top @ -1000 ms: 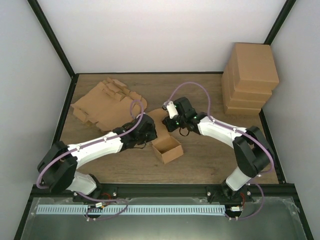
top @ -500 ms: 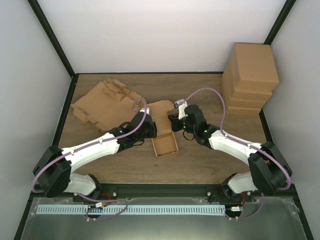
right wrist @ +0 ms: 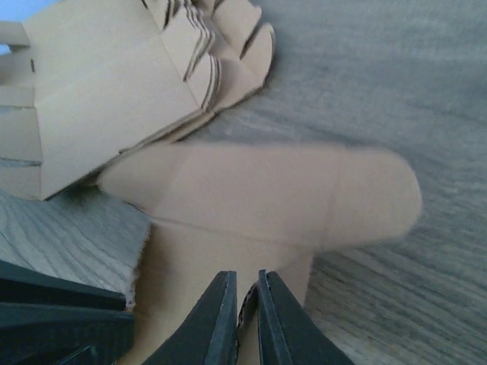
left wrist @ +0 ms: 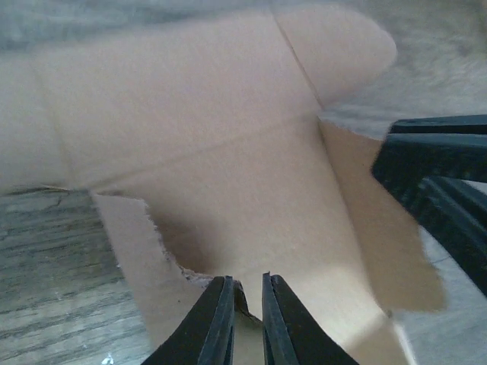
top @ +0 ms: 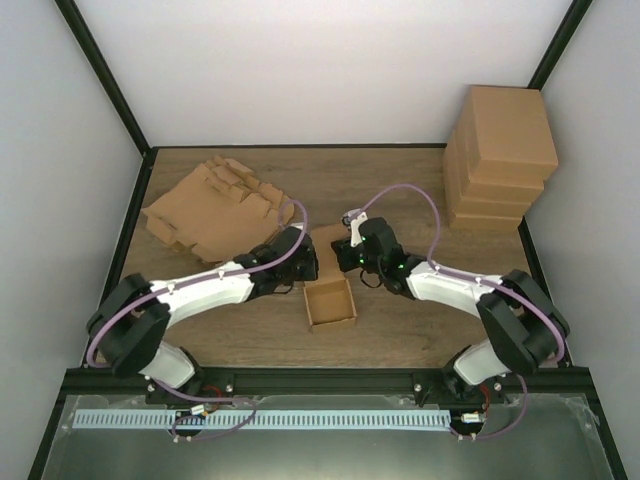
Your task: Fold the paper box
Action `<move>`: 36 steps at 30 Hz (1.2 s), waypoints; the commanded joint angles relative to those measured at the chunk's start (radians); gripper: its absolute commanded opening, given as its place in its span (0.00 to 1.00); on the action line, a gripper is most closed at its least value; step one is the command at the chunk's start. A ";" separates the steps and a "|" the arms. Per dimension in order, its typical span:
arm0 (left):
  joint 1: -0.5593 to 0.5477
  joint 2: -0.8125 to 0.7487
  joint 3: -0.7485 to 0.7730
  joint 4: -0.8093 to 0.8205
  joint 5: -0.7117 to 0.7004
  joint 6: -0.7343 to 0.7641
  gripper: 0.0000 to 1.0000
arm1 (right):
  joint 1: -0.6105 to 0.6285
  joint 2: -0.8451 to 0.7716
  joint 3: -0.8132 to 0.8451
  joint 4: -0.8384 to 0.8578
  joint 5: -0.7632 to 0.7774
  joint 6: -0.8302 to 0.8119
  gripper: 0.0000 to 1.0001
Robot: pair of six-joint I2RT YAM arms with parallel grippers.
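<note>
Left gripper (left wrist: 247, 283), just right of the heap of flat cardboard blanks (top: 215, 205), has its fingers nearly pressed together, pinching a thin cardboard edge of the paper box (top: 330, 305). That box sits on the table (top: 420, 330), front and centre, squared up now where a second ago it lay skewed. Its lid flap (top: 330, 238) rises between both tools. Right gripper (right wrist: 245, 280) pinches the flap's edge likewise, its arm lying nearer the front than before. Finished boxes (top: 500, 150) remain stacked far right.

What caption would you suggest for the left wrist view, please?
Left gripper pinching a wall edge of the paper box, lid flap spread beyond.
</note>
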 commanded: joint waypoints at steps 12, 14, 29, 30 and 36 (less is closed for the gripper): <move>0.115 0.059 -0.032 0.040 0.186 -0.039 0.18 | -0.003 0.086 0.101 -0.110 -0.116 0.008 0.34; 0.119 0.037 -0.033 0.025 0.190 -0.038 0.20 | -0.029 0.056 0.102 -0.135 -0.154 0.009 0.37; 0.218 -0.332 -0.190 -0.082 0.338 -0.054 0.37 | -0.347 -0.323 -0.070 -0.319 -0.344 0.006 0.79; 0.232 -0.357 -0.226 -0.066 0.386 -0.062 0.37 | -0.380 -0.345 -0.096 -0.311 -0.395 0.004 0.80; 0.276 -0.388 -0.423 0.120 0.607 -0.161 0.36 | -0.481 -0.361 -0.235 -0.264 -0.616 0.022 0.74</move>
